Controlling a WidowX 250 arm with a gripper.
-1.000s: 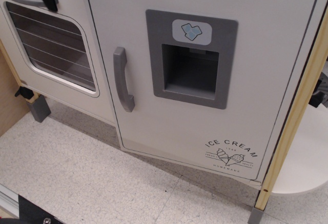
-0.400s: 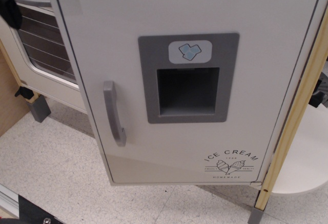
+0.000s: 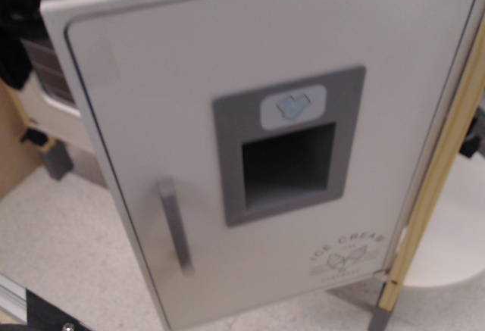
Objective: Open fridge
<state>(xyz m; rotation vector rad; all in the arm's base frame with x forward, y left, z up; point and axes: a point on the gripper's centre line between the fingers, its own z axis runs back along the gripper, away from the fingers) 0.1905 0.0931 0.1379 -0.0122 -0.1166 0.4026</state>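
Observation:
The white fridge door [image 3: 227, 51] fills the view and stands swung out toward the camera, hinged on the right, with its top edge showing. Its grey vertical handle [image 3: 174, 225] is near the lower left edge. The grey recessed ice-dispenser panel [image 3: 288, 145] is in the middle and the "ICE CREAM" print [image 3: 348, 254] is at the lower right. The picture is motion-blurred. A dark shape [image 3: 17, 43] at the upper left, behind the door's free edge, is the gripper; one finger shows, pointing down.
The windowed oven door [image 3: 47, 73] is partly hidden behind the fridge door at the left, with a grey foot [image 3: 57, 160] below it. A wooden side post [image 3: 436, 172] runs down the right, with a white rounded shelf [image 3: 455, 232] beyond. The floor is speckled tile [image 3: 61, 240].
The fridge door has swung further open toward the camera, its free left edge moving left and forward. It now hides most of the oven door. The dark shape has shifted left.

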